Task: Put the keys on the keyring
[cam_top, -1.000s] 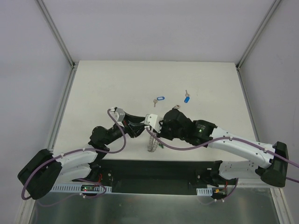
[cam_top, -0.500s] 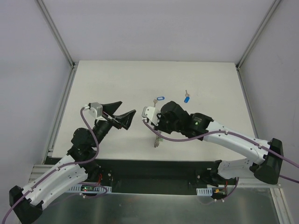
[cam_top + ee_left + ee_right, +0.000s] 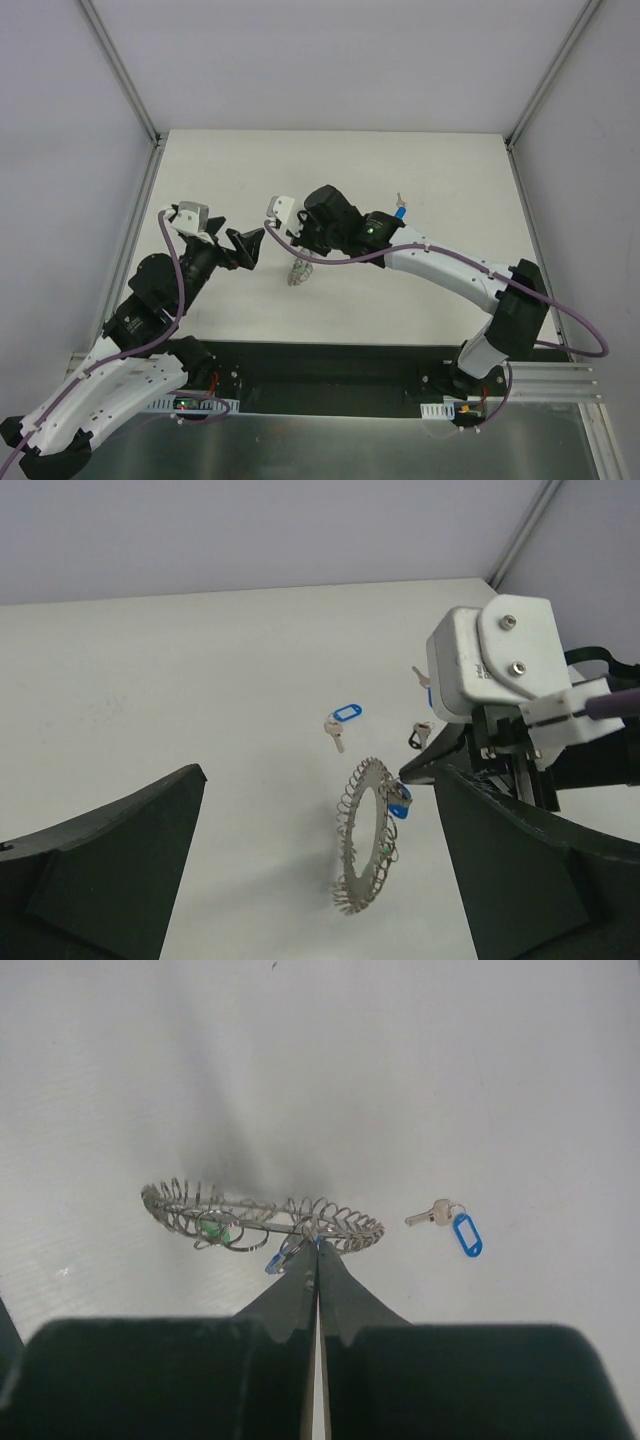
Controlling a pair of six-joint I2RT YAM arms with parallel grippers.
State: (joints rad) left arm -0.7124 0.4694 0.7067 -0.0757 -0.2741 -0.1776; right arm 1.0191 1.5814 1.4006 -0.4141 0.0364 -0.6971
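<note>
Keyring point(image 3: 368, 835) hangs upright from my right gripper point(image 3: 318, 1245), clamped tight on its rim, but my left gripper point(image 3: 248, 247) just backed off from it, wide open and empty, so the loose key point(image 3: 340, 718) beyond it waits.

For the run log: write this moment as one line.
right end effector: shut on keyring rim | left end effector: open, empty | keyring: one blue tag on it | table: blue-tagged key loose

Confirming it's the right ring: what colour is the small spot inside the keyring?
Green; the spot inside the keyring shows best in the right wrist view.
</note>
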